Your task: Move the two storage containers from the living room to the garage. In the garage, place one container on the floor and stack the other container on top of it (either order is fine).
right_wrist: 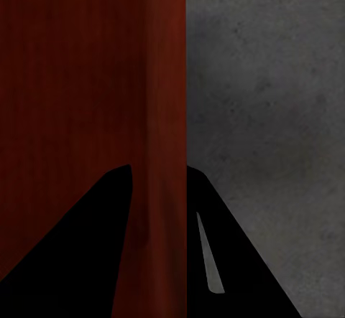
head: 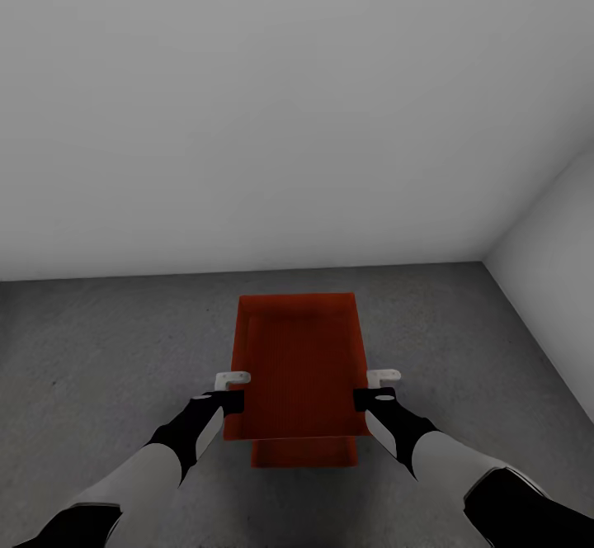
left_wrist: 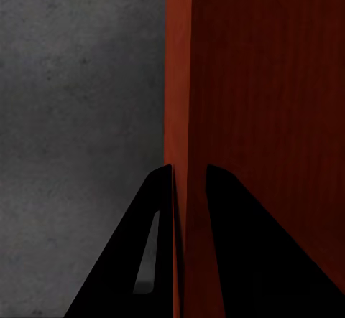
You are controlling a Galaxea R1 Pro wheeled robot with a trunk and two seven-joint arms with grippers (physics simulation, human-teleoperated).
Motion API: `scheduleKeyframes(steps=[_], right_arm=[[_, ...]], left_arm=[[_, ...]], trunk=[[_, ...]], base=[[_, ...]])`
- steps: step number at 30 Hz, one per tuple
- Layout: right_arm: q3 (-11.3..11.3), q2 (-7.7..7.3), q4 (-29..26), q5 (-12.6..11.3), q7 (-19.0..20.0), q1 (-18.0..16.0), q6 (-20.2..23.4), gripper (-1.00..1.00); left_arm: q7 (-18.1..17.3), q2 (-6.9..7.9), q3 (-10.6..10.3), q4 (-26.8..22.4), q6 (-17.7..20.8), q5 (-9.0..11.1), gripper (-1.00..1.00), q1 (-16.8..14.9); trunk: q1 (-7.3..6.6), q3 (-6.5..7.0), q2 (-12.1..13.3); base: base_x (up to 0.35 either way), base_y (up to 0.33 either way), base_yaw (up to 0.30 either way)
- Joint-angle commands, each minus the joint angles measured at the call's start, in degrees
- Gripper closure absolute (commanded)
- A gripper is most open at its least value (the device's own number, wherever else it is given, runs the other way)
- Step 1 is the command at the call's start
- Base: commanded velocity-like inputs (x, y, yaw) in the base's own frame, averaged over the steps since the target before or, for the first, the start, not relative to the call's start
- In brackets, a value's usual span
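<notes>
My left gripper (head: 233,389) and right gripper (head: 371,388) clamp the upper storage container's (head: 299,362) long walls; the lower storage container (head: 304,452) lies directly beneath, axes parallel

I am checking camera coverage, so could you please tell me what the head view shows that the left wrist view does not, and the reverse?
Head view alone: both arms, the right pincer on the right side wall, white walls, and a second orange-red container peeking out beneath the held container.

Left wrist view alone: a close look at the left pincer, its fingers either side of the thin container wall.

Both: the left pincer, the held container and the grey concrete floor.
</notes>
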Motion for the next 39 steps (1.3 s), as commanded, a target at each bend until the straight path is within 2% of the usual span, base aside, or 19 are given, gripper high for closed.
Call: scheduleKeyframes(steps=[1, 22, 39], right_arm=[[1.73, 0.48, 0.05, -2.27, 0.55, 0.0, 0.42, 1.0], [1.73, 0.54, 0.05, -2.27, 0.55, 0.0, 0.42, 1.0], [1.73, 0.56, 0.05, -2.27, 0.55, 0.0, 0.42, 1.0]], left_arm=[[0.07, -0.08, -0.96, -0.28, 0.03, 1.03, 1.0, -0.02], [0.07, -0.08, -0.96, -0.28, 0.03, 1.12, 1.0, -0.02], [0.07, -0.08, -0.96, -0.28, 0.05, 1.12, 1.0, -0.02]], trunk=[[0.02, -0.06, -0.06], [0.02, -0.1, -0.06], [0.02, -1.53, -0.06]], base=[[0.0, 0.0, 0.0], [0.0, 0.0, 0.0], [0.0, 0.0, 0.0]])
